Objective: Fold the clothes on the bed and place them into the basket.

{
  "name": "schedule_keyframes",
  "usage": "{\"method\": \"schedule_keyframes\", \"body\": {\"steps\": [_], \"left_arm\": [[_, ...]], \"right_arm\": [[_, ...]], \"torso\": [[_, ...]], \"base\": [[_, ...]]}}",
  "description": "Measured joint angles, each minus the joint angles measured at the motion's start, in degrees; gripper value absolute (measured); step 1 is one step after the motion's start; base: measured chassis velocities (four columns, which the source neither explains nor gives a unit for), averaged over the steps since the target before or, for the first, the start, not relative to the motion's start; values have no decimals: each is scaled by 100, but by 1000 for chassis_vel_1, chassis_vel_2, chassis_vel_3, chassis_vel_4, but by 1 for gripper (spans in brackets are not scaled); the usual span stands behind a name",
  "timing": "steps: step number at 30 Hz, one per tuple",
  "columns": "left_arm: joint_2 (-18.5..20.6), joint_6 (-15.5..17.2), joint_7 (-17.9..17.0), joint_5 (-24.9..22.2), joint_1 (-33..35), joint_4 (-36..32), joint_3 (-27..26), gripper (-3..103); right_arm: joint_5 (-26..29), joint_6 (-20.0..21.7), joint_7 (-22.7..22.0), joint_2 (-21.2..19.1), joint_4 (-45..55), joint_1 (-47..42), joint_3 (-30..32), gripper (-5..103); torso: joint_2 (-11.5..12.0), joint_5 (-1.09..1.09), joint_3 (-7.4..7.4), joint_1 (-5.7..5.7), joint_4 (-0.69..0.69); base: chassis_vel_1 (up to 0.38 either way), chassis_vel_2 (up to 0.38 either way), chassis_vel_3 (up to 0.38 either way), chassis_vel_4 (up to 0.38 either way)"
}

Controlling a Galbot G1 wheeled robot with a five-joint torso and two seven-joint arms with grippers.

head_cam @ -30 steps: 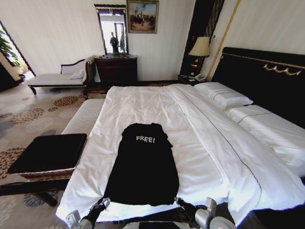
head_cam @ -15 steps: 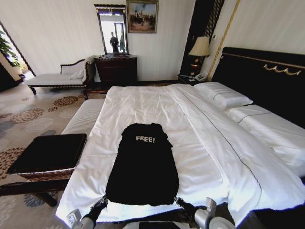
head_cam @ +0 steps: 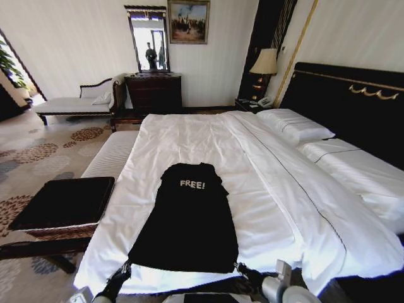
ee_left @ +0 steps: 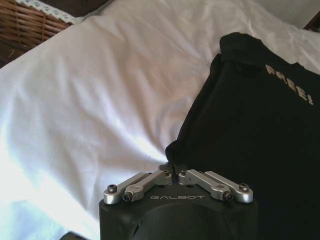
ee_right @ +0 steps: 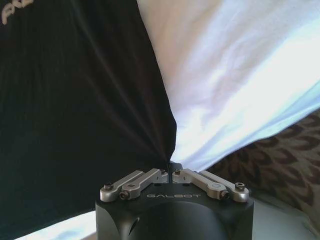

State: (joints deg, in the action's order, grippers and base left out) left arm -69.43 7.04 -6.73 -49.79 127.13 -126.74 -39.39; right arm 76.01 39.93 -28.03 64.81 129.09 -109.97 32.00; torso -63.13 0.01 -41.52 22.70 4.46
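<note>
Bed (head_cam: 208, 136): white sheets, we see black top (head_cam: 189, 218) flat near its foot.
Basket (head_cam: 60, 205): left.
Our left gripper (ee_left: 172, 174), right gripper (ee_right: 170, 170): pinching hem corners.

The black top (head_cam: 189, 221) is soft matt cloth, finely ribbed, lying on the bed (head_cam: 278, 208) with its smooth, faintly glossy white sheets. Both the left gripper (ee_left: 172, 175) and right gripper (ee_right: 171, 172) have bare brushed-metal links on matt black housings. The basket (ee_left: 30, 22) is brown woven wicker.
</note>
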Motion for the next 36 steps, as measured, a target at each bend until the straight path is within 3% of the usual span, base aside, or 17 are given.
{"method": "schedule_keyframes", "body": {"steps": [2,14,27,28,30,32,34,36], "left_arm": [[16,-117,-19,105,219,55,-19,1],[-54,-674,-91,585,966,25,62,1],[-89,-638,-269,921,573,374,525,1],[-94,-611,-285,926,559,376,539,1],[-99,-586,-302,929,545,378,553,0],[-108,-557,-410,971,499,432,579,10],[-114,-557,-417,992,483,449,583,10],[-149,-556,-442,1047,448,464,574,26]], "right_arm": [[35,193,-188,-24,48,-48,19,0],[-181,254,-439,-58,174,-189,80,0],[-360,248,-420,44,13,-40,-124,0],[-367,246,-418,60,13,-43,-134,5],[-368,244,-410,72,14,-46,-142,5],[-362,240,-368,98,23,-61,-155,16],[-362,239,-363,106,27,-63,-157,22],[-381,235,-374,144,71,-69,-124,32]], "torso": [[0,-1,0,0,0],[0,0,0,0,0],[0,-1,0,-1,0],[0,-1,0,-1,0],[0,-1,0,0,0],[0,0,0,-1,-1],[0,-1,0,0,-1],[0,-1,0,0,0]], "base": [[0,0,0,0],[0,0,0,0],[0,0,0,0],[0,0,0,0],[0,0,0,0],[0,0,0,0],[0,0,0,0],[0,0,0,0]]}}
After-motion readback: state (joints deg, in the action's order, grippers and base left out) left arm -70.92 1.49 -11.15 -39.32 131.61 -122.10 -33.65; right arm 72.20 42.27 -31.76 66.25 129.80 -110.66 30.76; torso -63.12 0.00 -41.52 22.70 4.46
